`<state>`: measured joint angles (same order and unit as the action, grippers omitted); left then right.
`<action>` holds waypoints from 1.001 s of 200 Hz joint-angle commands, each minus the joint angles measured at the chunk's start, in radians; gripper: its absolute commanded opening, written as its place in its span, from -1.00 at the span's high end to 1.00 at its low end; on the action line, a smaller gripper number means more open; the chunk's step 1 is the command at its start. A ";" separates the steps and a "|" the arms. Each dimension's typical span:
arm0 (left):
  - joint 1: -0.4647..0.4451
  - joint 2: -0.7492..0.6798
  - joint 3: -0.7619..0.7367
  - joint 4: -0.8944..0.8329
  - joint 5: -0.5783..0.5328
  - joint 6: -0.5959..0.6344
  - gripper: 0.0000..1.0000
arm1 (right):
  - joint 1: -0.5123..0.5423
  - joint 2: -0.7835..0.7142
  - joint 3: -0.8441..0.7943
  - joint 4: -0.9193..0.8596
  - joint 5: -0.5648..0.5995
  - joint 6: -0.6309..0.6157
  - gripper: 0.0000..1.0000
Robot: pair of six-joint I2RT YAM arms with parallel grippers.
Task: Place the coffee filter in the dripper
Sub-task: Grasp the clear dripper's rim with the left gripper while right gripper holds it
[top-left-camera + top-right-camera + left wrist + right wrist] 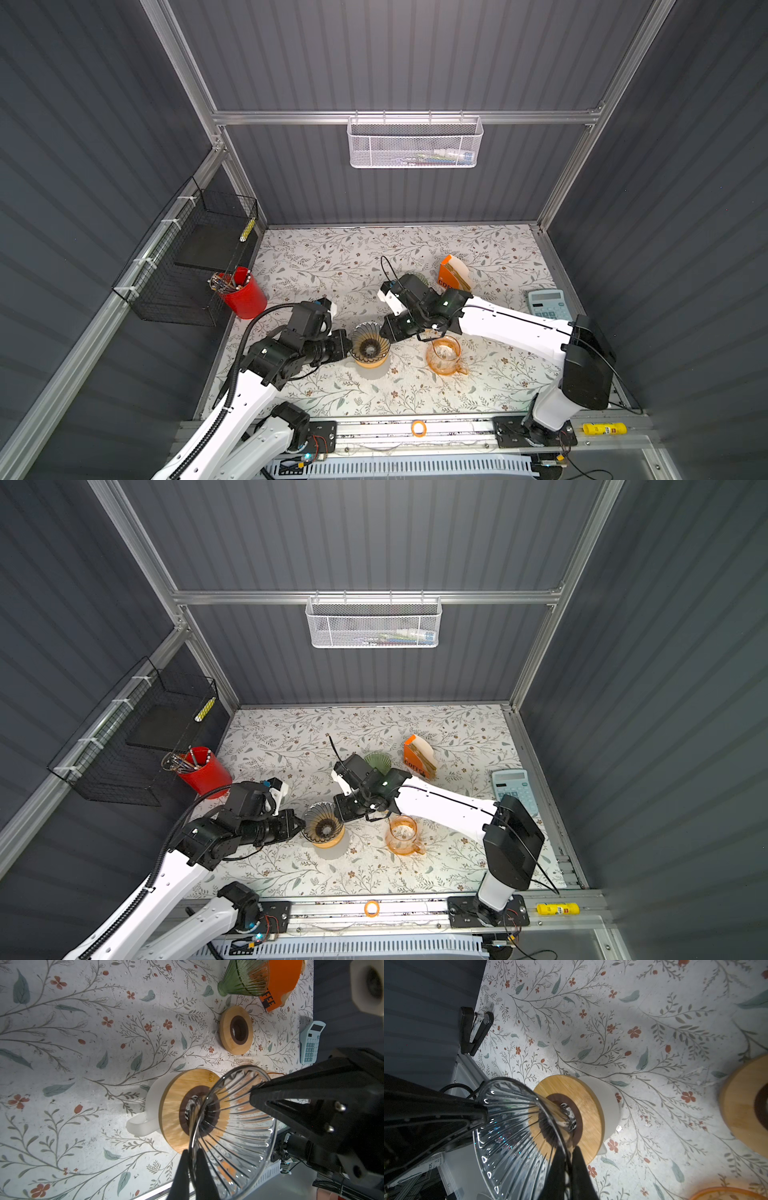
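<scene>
The task looks barely begun. The coffee filter point(459, 266) is one of a cream stack standing in the orange holder point(448, 279), toward the back edge of the counter point(316, 257) and right of its middle. No filter is out of the holder, and neither arm is near it.

The dripper point(370, 347), a clear ribbed glass cone, is empty. It stands nearer the front edge, a little left of the middle, seated in a wooden collar point(176, 1095) on a white mug point(153, 1093).

The left end effector point(194, 1167) is pressed together on the dripper's rim, one finger inside the glass and one outside. The right end effector point(568, 1167) pinches the rim the same way from the opposite side.

What remains, by this reading, is nearly everything: one arm must let go, fetch a filter, open it and seat it.

The dripper's axis is upright, wide mouth facing up and narrow spout down through the collar. The filters stand on edge, leaning toward the back edge, rounded side up; which way their points face is hidden by the holder.
</scene>
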<state>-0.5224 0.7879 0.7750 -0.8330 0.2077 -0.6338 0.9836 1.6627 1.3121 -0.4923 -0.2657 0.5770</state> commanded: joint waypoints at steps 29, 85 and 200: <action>-0.002 0.045 -0.055 -0.053 -0.003 0.002 0.92 | 0.006 0.060 0.002 -0.055 0.022 -0.011 1.00; -0.002 0.050 -0.072 -0.057 0.005 -0.031 0.94 | 0.005 0.074 -0.001 -0.051 0.017 -0.006 1.00; -0.002 0.050 -0.126 -0.047 0.022 -0.075 0.94 | 0.006 0.086 -0.026 -0.038 0.034 0.001 1.00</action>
<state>-0.5152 0.7986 0.7311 -0.7639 0.2077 -0.7166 0.9730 1.6897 1.3243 -0.4931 -0.2573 0.5987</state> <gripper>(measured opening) 0.079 0.077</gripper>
